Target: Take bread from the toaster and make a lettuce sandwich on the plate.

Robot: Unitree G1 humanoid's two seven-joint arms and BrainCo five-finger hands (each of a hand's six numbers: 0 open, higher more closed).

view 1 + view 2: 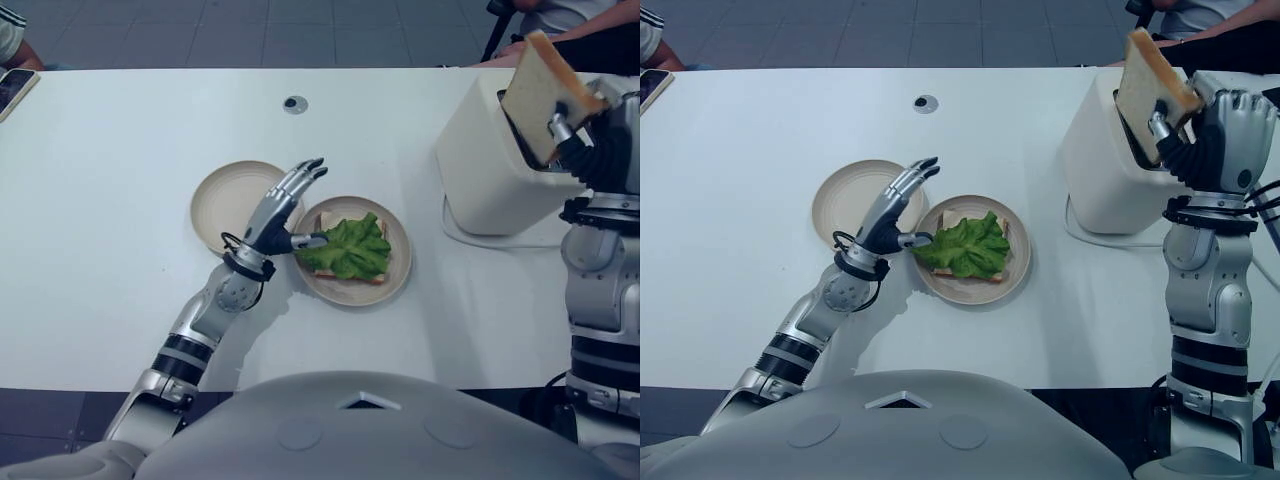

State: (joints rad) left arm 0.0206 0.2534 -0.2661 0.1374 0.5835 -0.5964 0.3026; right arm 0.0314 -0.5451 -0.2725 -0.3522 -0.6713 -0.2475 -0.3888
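A white toaster [495, 160] stands at the right of the table. Above it my right hand [1220, 130] is shut on a slice of bread [545, 92], lifted clear of the slot and tilted. A beige plate [395, 278] in the middle holds a bread slice [1002, 268] covered by a lettuce leaf [345, 250]. My left hand [280, 215] hovers just left of that plate, fingers stretched out and open, its thumb near the lettuce's edge.
A second, bare beige plate [225, 200] lies left of the sandwich plate, partly behind my left hand. A small round dark fitting [294, 104] sits in the tabletop farther back. The toaster's white cord [500, 240] runs along the table by its base.
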